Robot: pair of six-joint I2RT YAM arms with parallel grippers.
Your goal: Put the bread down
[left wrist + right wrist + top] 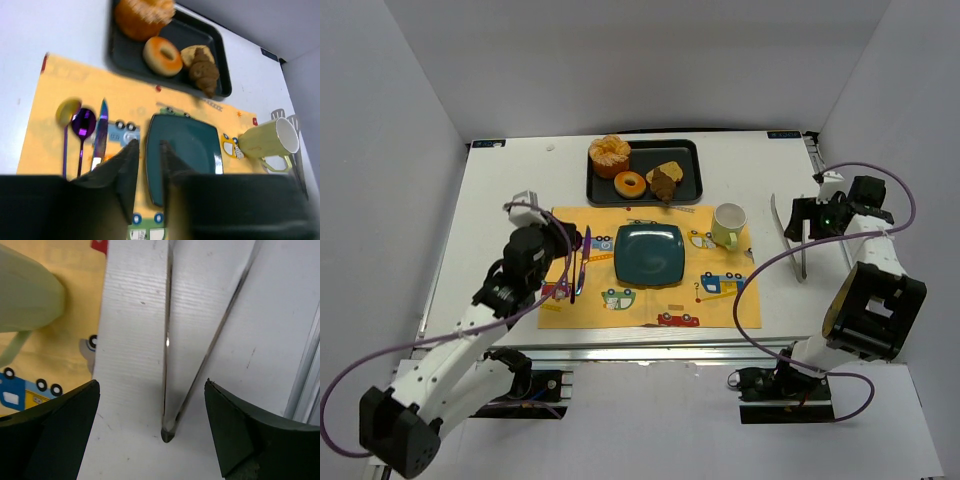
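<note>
Several breads lie on a black tray point(692, 170) at the back: a round orange bun point(610, 155), a ring doughnut point(631, 184), a brown croissant point(663, 184) and a pale slice point(671, 168). The left wrist view shows them too: bun point(142, 17), doughnut point(162, 56), croissant point(204, 75). A teal square plate point(649, 253) sits empty on the yellow placemat point(720, 310). My left gripper point(552, 268) hovers over the mat left of the plate point(190, 150), nearly closed and empty. My right gripper point(151, 382) is open above the hinge end of metal tongs point(166, 390).
A pale green mug point(728, 225) stands at the mat's right edge. A purple spoon point(82, 122), a knife point(101, 130) and a yellow spoon point(67, 111) lie left of the plate. The tongs point(790, 235) lie on the white table right of the mat.
</note>
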